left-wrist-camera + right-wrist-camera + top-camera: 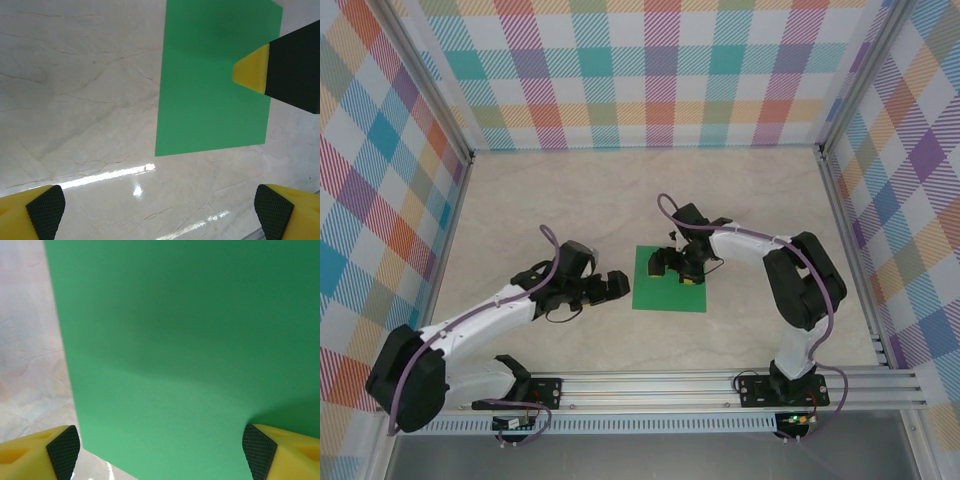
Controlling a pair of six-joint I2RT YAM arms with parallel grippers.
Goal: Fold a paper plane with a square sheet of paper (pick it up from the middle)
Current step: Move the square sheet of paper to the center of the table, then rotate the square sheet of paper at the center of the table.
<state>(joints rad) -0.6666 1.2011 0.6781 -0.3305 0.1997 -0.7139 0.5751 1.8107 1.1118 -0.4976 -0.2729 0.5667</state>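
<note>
Splayed right claw over sheet on table

White-black arms, seemingly purple cables, yellow fingers

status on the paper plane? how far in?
Done: nothing yet. The square sheet of paper lies flat and uncreased on the table.
In hand: the right gripper is open over the sheet, not gripping it. The left gripper is open over bare table beside the sheet's left edge.
Left: the pickup from the middle, and every fold.
</note>
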